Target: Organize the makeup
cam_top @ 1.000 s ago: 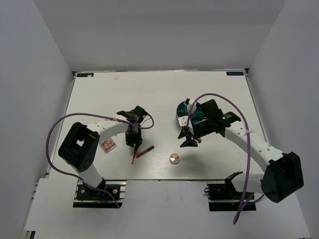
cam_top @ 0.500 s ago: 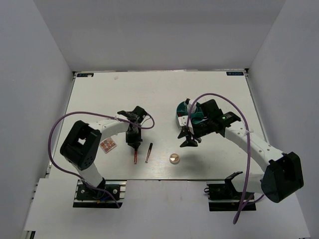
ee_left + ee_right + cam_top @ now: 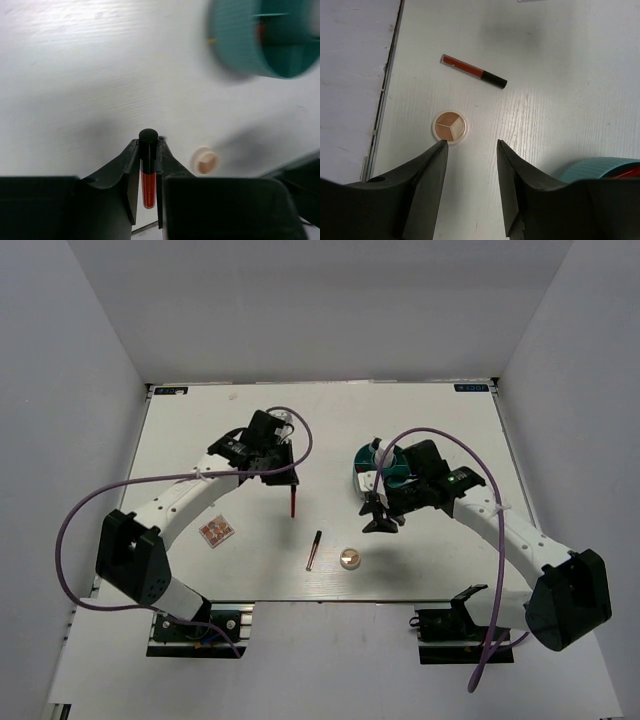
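Red stick (image 3: 147, 187) in left end effector (image 3: 148, 146)

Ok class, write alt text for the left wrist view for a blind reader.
The left arm's fingers clamp a red stick with a black cap over a white table. A round compact lies nearby; a blurred teal cup sits top right.

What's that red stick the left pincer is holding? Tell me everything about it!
The red stick is a thin tube with a glossy red body and a round black cap. The left pincer is shut on it, a finger on each side, cap poking out past the tips. It seems held above the table.
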Available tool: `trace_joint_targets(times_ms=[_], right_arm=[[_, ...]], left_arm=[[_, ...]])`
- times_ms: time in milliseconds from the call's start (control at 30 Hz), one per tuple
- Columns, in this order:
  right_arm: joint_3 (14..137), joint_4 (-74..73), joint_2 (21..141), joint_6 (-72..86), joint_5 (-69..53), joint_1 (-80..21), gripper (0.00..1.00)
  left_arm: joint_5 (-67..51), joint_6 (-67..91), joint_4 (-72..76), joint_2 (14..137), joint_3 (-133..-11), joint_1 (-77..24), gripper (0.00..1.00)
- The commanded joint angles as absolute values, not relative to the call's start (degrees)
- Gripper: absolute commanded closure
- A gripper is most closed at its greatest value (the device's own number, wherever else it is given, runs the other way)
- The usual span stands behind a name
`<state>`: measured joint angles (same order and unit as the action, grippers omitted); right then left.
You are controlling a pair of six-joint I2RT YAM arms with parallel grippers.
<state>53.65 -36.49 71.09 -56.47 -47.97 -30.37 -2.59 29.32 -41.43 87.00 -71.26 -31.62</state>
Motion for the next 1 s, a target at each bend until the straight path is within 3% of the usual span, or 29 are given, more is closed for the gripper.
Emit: trace_joint_targets(times_ms=[0, 100, 233, 400, 667, 967], right_arm=[[52.47, -34.89, 68.73, -54.67, -46.41, -29.79, 0.5], [51.34, -35.16, 66.89, -54.41, -46.14, -29.36, 0.56], [49.22, -33.84, 64.43, -51.42, -41.67, -28.57, 0.88], [45.19, -31.38, 59.51, -47.04, -34.9, -27.51, 1.0], [39.64, -21.98, 52.74, -38.41, -25.58, -25.49, 1.0], [39.72, -20.57, 53.26, -36.04, -25.93, -24.0, 1.0]], left_arm=[[-16.05, 29.61, -30.61, 84.38, -71.72, -31.64, 1.0], [-18.8, 31.72, -21.47, 84.81, -71.02, -32.34, 1.0], [-22.05, 33.31, -10.4, 87.09, -71.63, -32.87, 1.0], [-21.19, 33.66, 4.55, 91.3, -71.37, -34.1, 1.0], [-16.18, 33.75, 13.35, 100.0, -75.06, -37.43, 1.0], [-7.22, 32.96, 19.15, 105.2, -75.68, -42.18, 1.0]])
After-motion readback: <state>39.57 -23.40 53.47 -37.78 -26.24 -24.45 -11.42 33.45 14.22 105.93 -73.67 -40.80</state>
